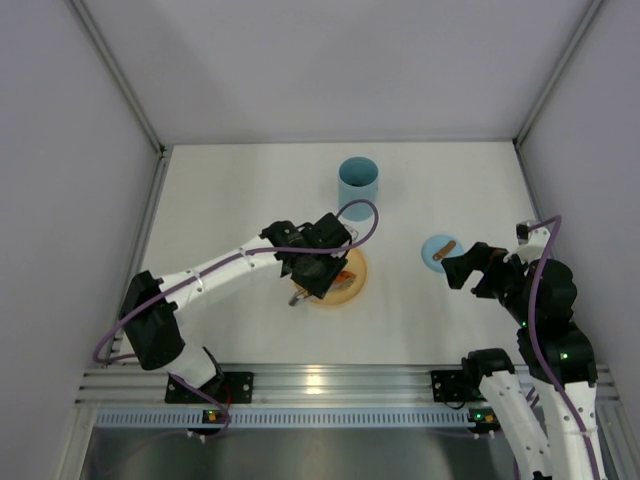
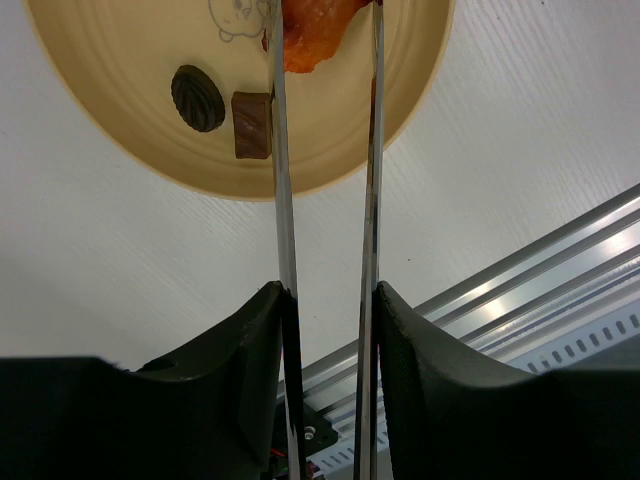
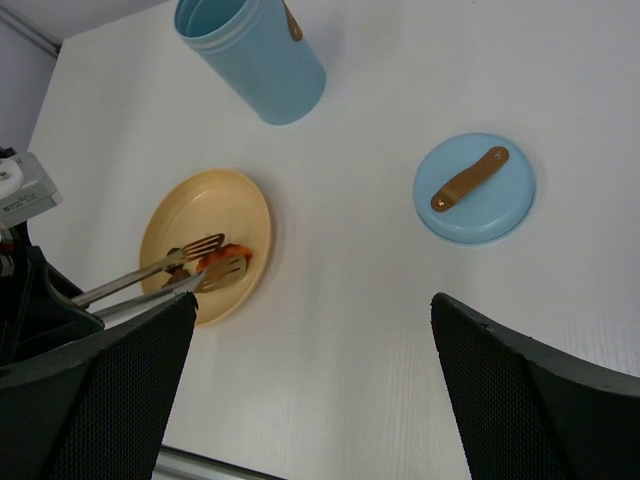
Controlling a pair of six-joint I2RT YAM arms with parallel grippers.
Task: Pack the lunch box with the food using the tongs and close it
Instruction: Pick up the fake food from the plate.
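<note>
Tongs (image 2: 283,200) sit clamped in my left gripper (image 2: 330,300), their tips either side of an orange-red piece (image 2: 310,40) on the yellow plate (image 2: 120,70), near the table (image 1: 230,200)'s front rail. The light-blue lunch box (image 1: 358,182) stands upright, mouth open, well apart toward the far wall. My right gripper (image 3: 312,320) hangs wide near the lid (image 3: 475,190).

white arm links (image 1: 215,270), black joints (image 1: 150,330), purple cables (image 1: 530,305), green leds (image 1: 562,356)
</note>
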